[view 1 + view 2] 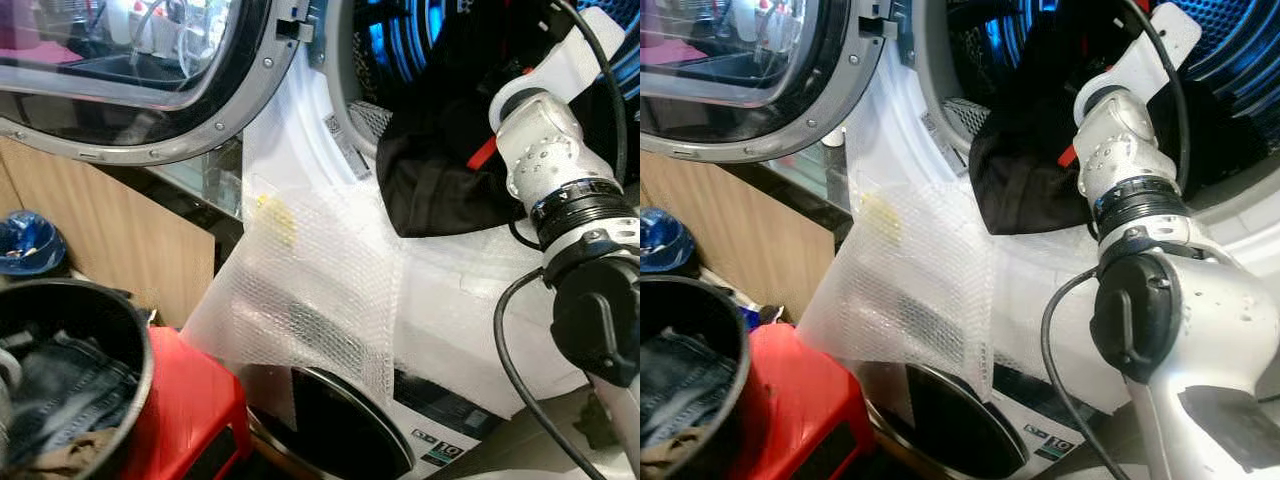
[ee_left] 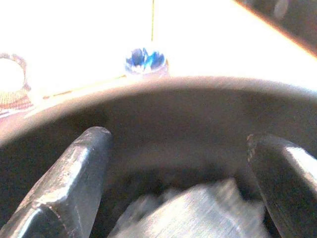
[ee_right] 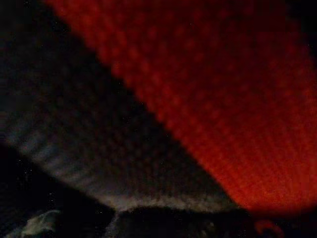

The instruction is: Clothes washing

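The silver right arm (image 1: 1120, 150) reaches into the washing machine drum (image 1: 400, 40) over a black garment (image 1: 440, 180); its grip cannot be told. The left gripper (image 2: 178, 163), fingers spread, hangs over a round black basket (image 1: 120, 320) of denim.

Sheet of bubble wrap (image 1: 300, 290) hangs down the white front below the drum opening, with a yellowish patch near its top. Wooden cabinet panel (image 1: 120, 235) stands to the left, and a blue round object (image 1: 28, 243) sits in front of it at the far left. Red box-like thing (image 1: 190, 410) low down, just beside the bubble wrap's lower edge.
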{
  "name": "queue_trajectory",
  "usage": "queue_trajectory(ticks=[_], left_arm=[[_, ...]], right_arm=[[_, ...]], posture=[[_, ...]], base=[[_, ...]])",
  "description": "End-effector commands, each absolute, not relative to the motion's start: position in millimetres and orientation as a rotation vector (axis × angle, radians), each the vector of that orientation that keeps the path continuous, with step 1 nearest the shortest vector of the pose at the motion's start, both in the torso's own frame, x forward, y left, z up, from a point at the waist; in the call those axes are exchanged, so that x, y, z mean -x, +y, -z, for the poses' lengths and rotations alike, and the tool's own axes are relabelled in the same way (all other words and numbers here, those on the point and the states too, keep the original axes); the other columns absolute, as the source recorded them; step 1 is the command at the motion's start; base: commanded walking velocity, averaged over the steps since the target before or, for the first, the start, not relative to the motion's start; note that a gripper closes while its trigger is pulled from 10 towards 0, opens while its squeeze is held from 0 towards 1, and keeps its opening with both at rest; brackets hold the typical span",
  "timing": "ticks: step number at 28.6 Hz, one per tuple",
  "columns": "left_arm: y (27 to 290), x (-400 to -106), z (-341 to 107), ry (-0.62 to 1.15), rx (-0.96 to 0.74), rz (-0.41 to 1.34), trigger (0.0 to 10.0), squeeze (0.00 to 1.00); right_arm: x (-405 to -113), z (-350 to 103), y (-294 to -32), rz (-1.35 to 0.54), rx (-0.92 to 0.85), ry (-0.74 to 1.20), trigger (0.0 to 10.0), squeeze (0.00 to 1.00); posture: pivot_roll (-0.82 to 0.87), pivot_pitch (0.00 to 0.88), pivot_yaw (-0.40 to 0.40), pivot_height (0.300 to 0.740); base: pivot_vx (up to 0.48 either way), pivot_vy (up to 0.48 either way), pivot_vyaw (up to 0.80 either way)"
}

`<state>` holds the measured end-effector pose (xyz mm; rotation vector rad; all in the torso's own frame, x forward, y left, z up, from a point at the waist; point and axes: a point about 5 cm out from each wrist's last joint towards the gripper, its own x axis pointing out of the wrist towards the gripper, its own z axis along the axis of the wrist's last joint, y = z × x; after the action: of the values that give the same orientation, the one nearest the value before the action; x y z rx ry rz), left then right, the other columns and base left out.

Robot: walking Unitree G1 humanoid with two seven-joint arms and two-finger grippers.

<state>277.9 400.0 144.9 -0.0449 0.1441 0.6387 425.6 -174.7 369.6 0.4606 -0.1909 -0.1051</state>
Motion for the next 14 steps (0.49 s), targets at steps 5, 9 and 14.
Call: queue_trajectory(ticks=[5, 9, 14], left_arm=[[388, -300, -144, 0.204, 0.073, -0.563, 10.0, 0.0], [372, -318, -148, 0.21, 0.09, -0.492, 10.0, 0.0], [339, -342, -147, 0.282, 0.152, -0.285, 10.0, 0.0]], right_arm=[[-424, -363, -197, 0.166, -0.445, -0.17, 10.0, 1.0], [-424, -360, -199, 0.174, -0.441, -0.164, 10.0, 1.0], [-424, -358, -204, 0.185, -0.425, -0.163, 10.0, 1.0]], posture=[[0.14, 0.091, -0.213, 0.74], [0.13, 0.091, -0.21, 0.74], [0.11, 0.08, -0.199, 0.74]], base=[[0.0, 0.0, 0.0], [0.0, 0.0, 0.0], [0.0, 0.0, 0.0]])
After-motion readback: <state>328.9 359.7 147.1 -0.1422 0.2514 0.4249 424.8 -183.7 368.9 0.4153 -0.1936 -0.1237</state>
